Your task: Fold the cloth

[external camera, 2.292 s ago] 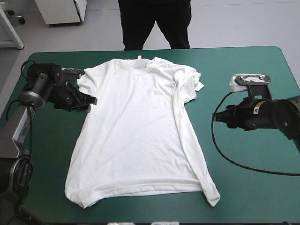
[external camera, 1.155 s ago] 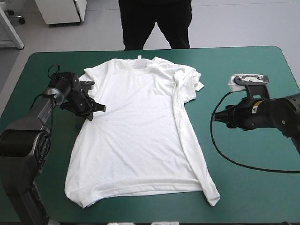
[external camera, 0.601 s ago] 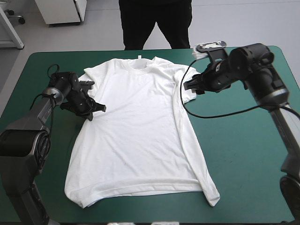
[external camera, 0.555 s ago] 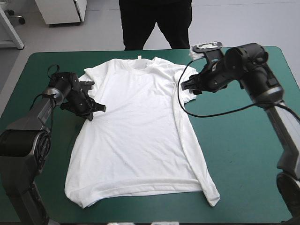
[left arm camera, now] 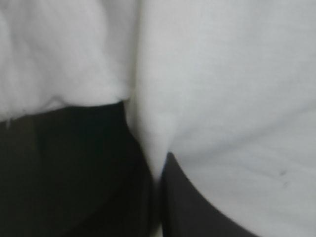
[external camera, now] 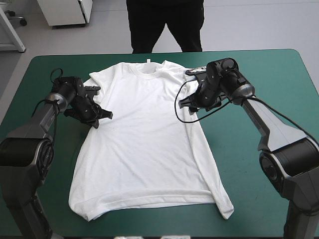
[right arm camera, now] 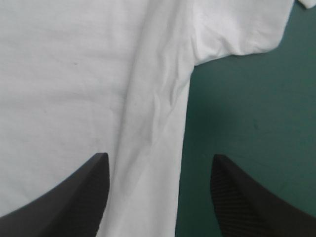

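Teal-green cover point(external camera: 259, 79), smooth and matte. T-shirt point(external camera: 144, 144) lies spread flat mid-table, collar toward the far edge, hem toward the near edge. It is a thin white knit with soft shallow wrinkles across the body. Along its right side a long narrow fold runs from the armpit to the hem corner. The right sleeve is bunched in overlapping layers; the left sleeve is flatter.

Left gripper point(external camera: 104, 115) is at the left sleeve's lower edge, by the armpit. In the wrist view its black fingers nearly meet, with a thin pinch of white cloth clamped between them.

Right gripper point(right arm camera: 158, 158) is low over the right armpit, fingers spread wide and holding nothing. The long fold runs between them, and bare cover lies just beside the outer finger. The finger faces show a fine dotted grain.

Change: earlier the right arm hung over bare cover toward the table's right edge; it has swung across to the sleeve. The left gripper is unmoved since just before; earlier than that it sat farther out toward the left edge. The T-shirt's outline is unchanged.
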`<state>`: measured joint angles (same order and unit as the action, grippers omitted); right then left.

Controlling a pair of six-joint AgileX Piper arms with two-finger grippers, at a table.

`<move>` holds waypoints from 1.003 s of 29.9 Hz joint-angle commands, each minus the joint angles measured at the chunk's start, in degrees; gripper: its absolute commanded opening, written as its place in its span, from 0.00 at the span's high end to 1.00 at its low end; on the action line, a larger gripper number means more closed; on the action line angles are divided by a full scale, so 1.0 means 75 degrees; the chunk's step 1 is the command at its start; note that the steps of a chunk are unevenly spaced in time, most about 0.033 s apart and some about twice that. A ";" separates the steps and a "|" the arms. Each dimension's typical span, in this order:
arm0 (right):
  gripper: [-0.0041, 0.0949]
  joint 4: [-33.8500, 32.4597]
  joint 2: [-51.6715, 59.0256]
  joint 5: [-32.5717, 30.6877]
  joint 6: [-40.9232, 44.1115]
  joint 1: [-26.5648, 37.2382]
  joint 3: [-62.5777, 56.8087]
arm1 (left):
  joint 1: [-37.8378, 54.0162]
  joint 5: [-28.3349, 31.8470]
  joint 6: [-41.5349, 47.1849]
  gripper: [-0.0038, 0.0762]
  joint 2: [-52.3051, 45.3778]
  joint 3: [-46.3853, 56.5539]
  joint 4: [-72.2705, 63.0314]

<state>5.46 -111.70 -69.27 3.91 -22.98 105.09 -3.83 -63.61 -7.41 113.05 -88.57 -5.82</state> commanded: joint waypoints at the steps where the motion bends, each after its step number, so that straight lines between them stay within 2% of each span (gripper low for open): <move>1: 0.39 0.0051 0.0111 0.0382 -0.0072 -0.0064 0.0270 | -0.0007 -0.0040 0.0021 0.96 -0.0334 -0.0138 -0.0312; 13: 0.39 0.0086 -0.0748 0.0990 0.0051 -0.0130 0.0270 | -0.0007 -0.0025 0.0021 0.96 -0.0334 -0.0138 -0.0312; 20: 0.45 0.0118 -0.1259 0.0885 0.0123 -0.0348 0.0270 | -0.0007 -0.0025 0.0021 0.96 -0.0334 -0.0138 -0.0312; 23: 0.55 0.0121 -0.1372 0.0852 0.0249 -0.0435 0.0270 | -0.0007 -0.0025 0.0021 0.96 -0.0334 -0.0138 -0.0312; 25: 0.68 0.0101 -0.1372 0.0852 0.0289 -0.0435 0.0270 | -0.0007 -0.0025 0.0021 0.96 -0.0334 -0.0138 -0.0312; 28: 0.94 0.0001 -0.1372 0.0733 0.0332 -0.0435 0.0310 | -0.0007 -0.0025 0.0021 0.96 -0.0334 -0.0138 -0.0312; 30: 0.97 -0.0255 -0.1372 0.0501 0.0371 -0.0435 0.0425 | -0.0007 -0.0051 0.0021 0.96 -0.0350 -0.0138 -0.0317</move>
<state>3.83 -123.66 -64.05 6.46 -25.79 106.83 -3.83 -63.55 -7.47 113.05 -88.57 -5.98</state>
